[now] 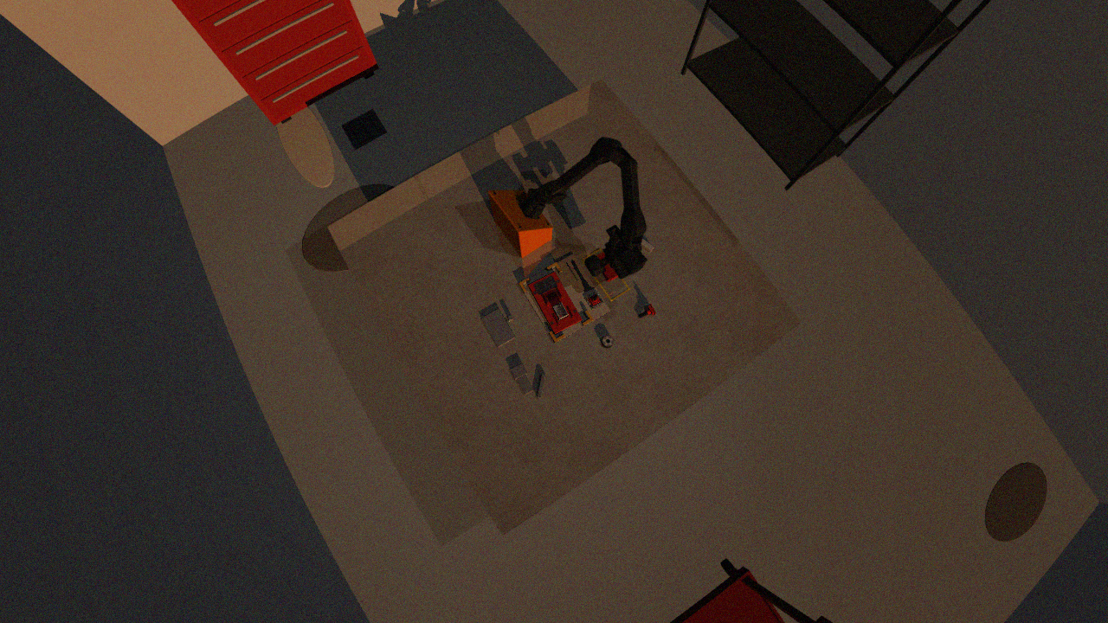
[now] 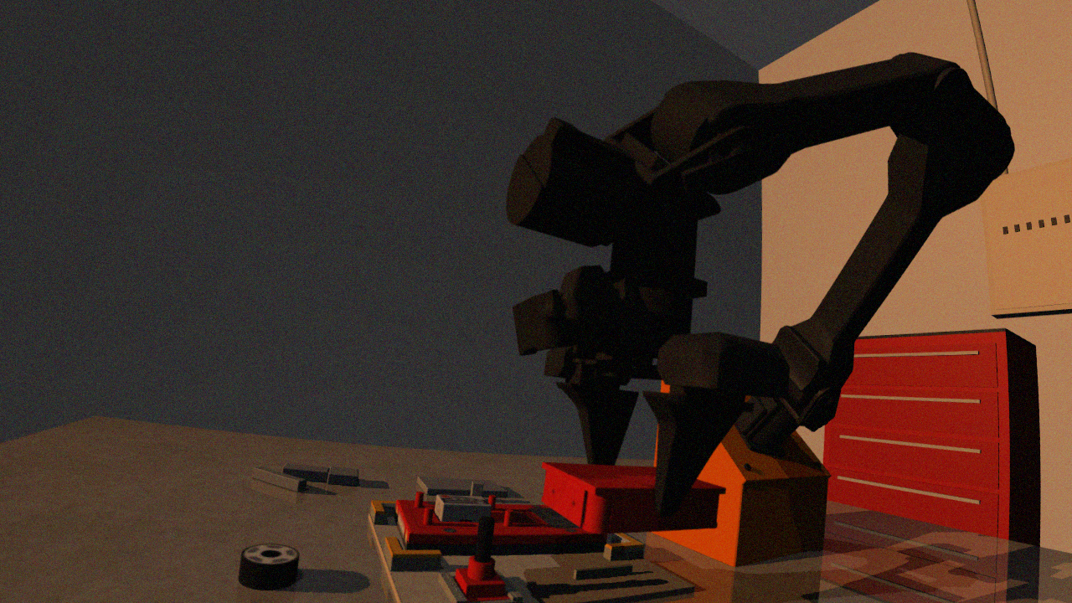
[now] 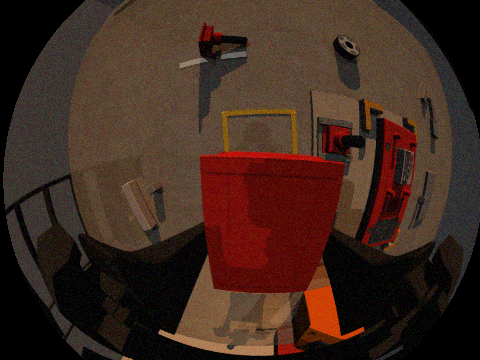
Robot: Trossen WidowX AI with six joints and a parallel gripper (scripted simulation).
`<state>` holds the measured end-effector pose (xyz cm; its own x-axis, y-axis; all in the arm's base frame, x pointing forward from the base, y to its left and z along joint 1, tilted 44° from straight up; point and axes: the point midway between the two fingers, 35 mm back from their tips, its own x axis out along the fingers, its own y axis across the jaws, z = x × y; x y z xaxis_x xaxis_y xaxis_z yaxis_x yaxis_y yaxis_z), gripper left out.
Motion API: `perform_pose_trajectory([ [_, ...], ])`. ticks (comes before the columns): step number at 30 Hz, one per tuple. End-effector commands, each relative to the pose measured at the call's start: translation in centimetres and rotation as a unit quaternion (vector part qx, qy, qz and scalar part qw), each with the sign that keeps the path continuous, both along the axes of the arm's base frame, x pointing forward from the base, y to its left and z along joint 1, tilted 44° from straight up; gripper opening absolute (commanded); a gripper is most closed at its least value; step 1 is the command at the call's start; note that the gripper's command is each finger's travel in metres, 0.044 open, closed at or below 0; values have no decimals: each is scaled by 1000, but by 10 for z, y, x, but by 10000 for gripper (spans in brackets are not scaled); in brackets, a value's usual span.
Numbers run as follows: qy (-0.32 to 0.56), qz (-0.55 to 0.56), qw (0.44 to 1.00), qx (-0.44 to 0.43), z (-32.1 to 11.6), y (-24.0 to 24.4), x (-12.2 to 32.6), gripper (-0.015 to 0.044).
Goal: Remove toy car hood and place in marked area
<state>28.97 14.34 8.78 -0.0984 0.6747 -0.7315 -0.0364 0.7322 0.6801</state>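
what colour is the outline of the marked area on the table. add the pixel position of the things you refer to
The marked area's outline [image 1: 621, 296] [image 3: 259, 112] is yellow; it shows best in the wrist view.

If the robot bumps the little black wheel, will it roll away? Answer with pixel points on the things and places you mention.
Probably not far: the wheel [image 1: 607, 341] [image 2: 268, 567] [image 3: 347, 47] lies on its flat side, so a push would likely make it slide. It looks short and wide, so I doubt it would tip over. Stood on its round edge, it could well roll.

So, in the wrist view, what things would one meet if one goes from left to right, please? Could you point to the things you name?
Pale block [image 3: 139, 206] → red hood [image 1: 609, 272] [image 2: 626, 496] [image 3: 270, 225] → red piece with a black handle, on the board [image 1: 594, 301] [image 2: 481, 575] [image 3: 336, 139] → red car body [image 1: 565, 318] [image 2: 494, 533] [image 3: 382, 182].
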Motion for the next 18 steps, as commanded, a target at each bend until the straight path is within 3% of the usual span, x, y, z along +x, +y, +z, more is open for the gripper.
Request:
perform_pose_trajectory([
  [1,5,0,1000,2,-4,4,-2,0],
  [18,5,0,1000,2,-15,14,-3,0],
])
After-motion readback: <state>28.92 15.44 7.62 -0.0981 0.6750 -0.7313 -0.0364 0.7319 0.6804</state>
